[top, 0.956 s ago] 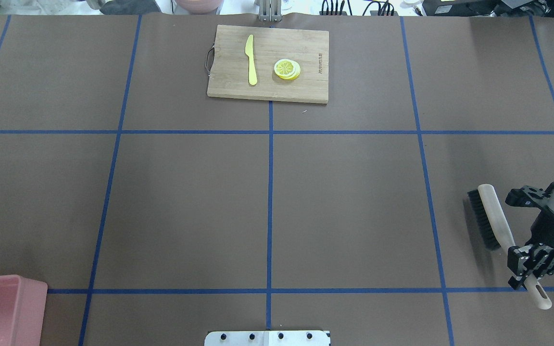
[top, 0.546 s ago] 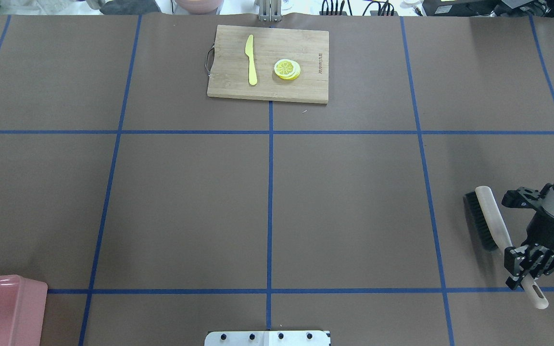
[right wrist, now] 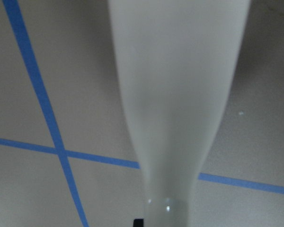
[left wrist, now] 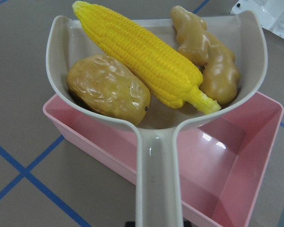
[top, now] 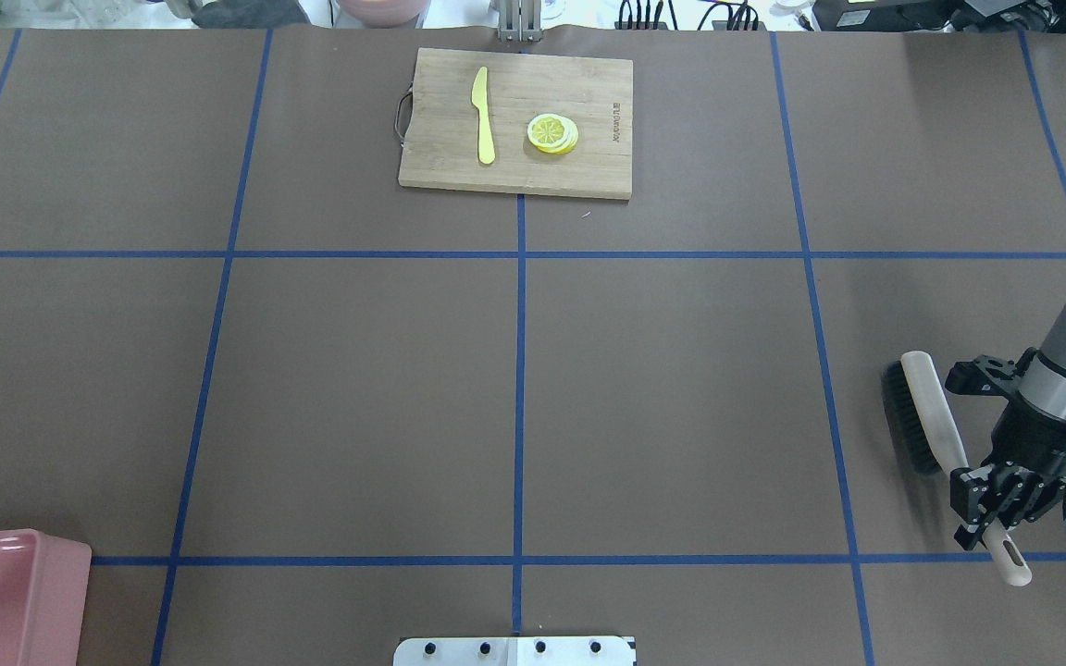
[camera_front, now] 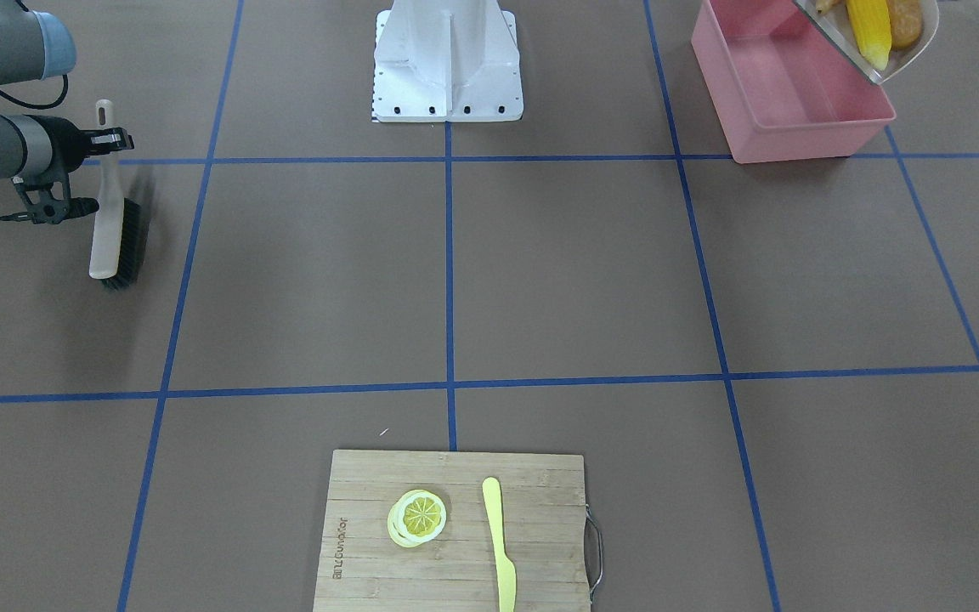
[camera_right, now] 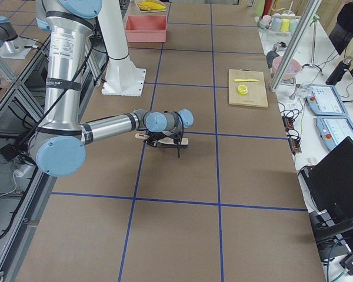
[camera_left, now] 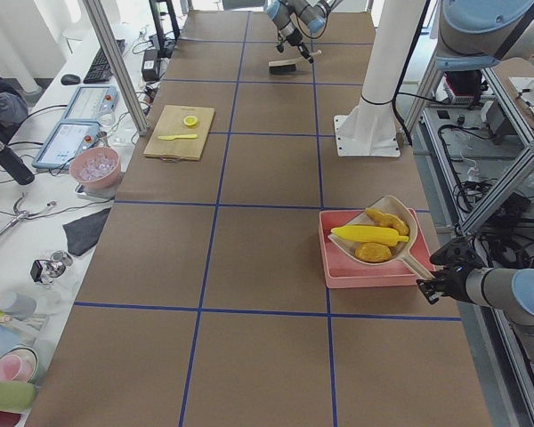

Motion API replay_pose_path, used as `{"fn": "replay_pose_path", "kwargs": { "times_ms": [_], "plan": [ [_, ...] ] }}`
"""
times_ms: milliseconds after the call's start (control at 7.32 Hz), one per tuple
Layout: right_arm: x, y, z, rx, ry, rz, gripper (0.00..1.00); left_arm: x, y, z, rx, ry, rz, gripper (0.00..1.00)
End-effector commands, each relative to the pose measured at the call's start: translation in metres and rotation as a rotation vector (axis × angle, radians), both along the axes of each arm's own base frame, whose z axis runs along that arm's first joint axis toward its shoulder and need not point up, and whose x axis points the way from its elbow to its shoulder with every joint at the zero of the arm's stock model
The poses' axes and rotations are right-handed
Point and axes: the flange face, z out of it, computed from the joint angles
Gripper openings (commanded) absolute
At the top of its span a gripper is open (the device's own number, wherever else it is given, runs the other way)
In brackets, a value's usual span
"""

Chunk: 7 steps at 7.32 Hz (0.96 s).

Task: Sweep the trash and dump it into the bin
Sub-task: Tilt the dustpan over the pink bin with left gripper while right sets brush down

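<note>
Left gripper (camera_left: 436, 285), clamped on the dustpan (left wrist: 158, 165) handle, has pulled corn (left wrist: 142, 56), potato (left wrist: 109, 87) and ginger (left wrist: 213, 61) in over the bin (left wrist: 255, 156), not yet tipped; right gripper (top: 986, 516) stays closed on the brush (top: 922, 407).

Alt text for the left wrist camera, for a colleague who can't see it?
A beige dustpan holding a corn cob, a potato and a ginger root hangs over the open pink bin on the brown, blue-taped table.

The dustpan (left wrist: 158, 182) hangs above the bin (left wrist: 229, 158), which stands at the table's (top: 357, 370) near edge, on the left. In the dustpan, the corn cob (left wrist: 142, 54) lies between the potato (left wrist: 109, 89) and the ginger root (left wrist: 209, 59). The brush (top: 923, 414) is at the right side. At the far middle, the cutting board (top: 588, 83) carries the knife (top: 482, 116), left of the lemon slices (top: 551, 132).
</note>
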Motion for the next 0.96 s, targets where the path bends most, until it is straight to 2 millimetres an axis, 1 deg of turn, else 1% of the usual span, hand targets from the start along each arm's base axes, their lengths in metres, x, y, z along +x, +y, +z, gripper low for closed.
{"fn": "replay_pose_path", "kwargs": {
  "times_ms": [0,137,273,546,683,819],
  "plan": [
    [-0.002,-0.001,-0.002,-0.003,0.005,0.003,0.68,0.003,-0.007,-0.008,-0.019,-0.070,0.030,0.17],
    [-0.002,-0.001,-0.003,0.003,0.005,0.003,1.00,0.003,-0.005,-0.026,-0.013,-0.098,0.052,0.17],
    [-0.002,-0.001,-0.005,0.008,0.000,0.002,1.00,0.001,0.000,-0.029,-0.005,-0.106,0.057,0.17],
    [-0.002,-0.001,-0.007,0.009,-0.005,0.002,1.00,-0.003,0.012,-0.023,0.018,-0.160,0.116,0.17],
    [-0.001,0.000,-0.007,0.004,-0.005,0.004,1.00,-0.005,0.018,-0.024,0.028,-0.183,0.144,0.17],
    [0.012,-0.009,-0.006,0.002,0.001,0.039,1.00,-0.005,0.018,-0.029,0.026,-0.207,0.169,0.17]
  ]
}}
